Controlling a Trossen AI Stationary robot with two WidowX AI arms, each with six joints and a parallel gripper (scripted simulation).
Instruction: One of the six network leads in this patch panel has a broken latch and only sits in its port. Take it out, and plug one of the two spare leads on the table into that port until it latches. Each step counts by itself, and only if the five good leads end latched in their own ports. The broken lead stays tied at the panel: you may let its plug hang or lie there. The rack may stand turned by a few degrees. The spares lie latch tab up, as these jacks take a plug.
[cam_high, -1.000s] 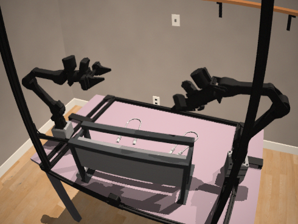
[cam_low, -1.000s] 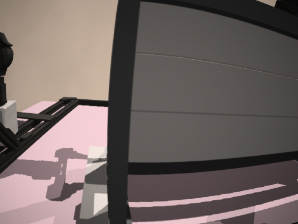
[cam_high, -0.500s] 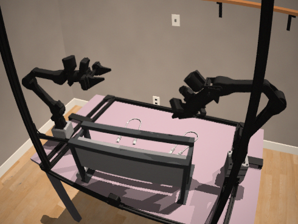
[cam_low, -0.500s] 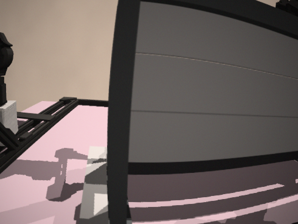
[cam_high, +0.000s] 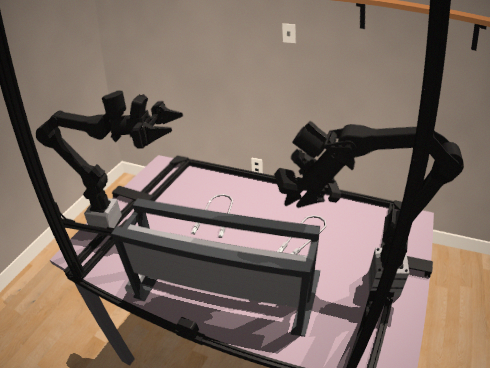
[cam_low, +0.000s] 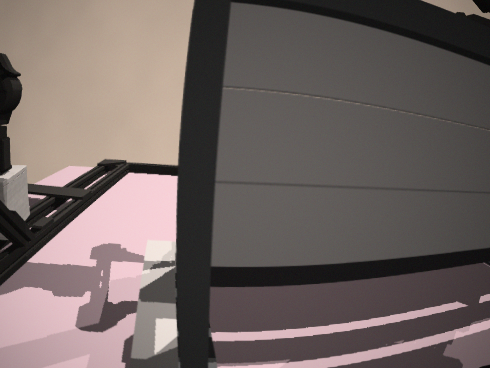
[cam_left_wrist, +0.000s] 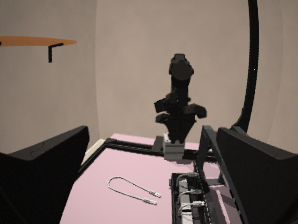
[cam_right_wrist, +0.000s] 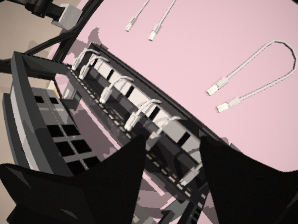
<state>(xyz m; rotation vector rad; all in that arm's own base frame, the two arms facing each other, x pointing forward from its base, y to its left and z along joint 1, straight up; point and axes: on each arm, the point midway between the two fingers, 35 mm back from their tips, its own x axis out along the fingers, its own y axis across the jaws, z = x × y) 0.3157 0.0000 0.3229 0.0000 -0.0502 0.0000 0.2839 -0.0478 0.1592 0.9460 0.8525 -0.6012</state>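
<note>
The patch panel (cam_left_wrist: 174, 196) stands in the rack; in the right wrist view its row of white leads (cam_right_wrist: 107, 93) runs diagonally. Which lead has the broken latch cannot be told. One spare lead (cam_high: 315, 217) (cam_right_wrist: 274, 42) lies looped on the table with its two plugs toward the panel. The other spare lead (cam_high: 220, 196) (cam_left_wrist: 129, 179) lies farther along; its plugs show at the top of the right wrist view. My left gripper (cam_high: 177, 122) (cam_left_wrist: 154, 134) is wide open and empty, high above the table. My right gripper (cam_high: 293, 204) (cam_right_wrist: 173, 141) is partly open and empty, above the panel's near end.
The dark rack frame (cam_high: 210, 213) (cam_low: 195, 150) rises around the panel, with a grey plate (cam_low: 350, 145) facing the exterior camera. Black rails (cam_high: 280, 177) edge the pink table (cam_high: 350, 240). The frame's upright (cam_right_wrist: 20, 100) stands left of the right gripper's fingers in the right wrist view.
</note>
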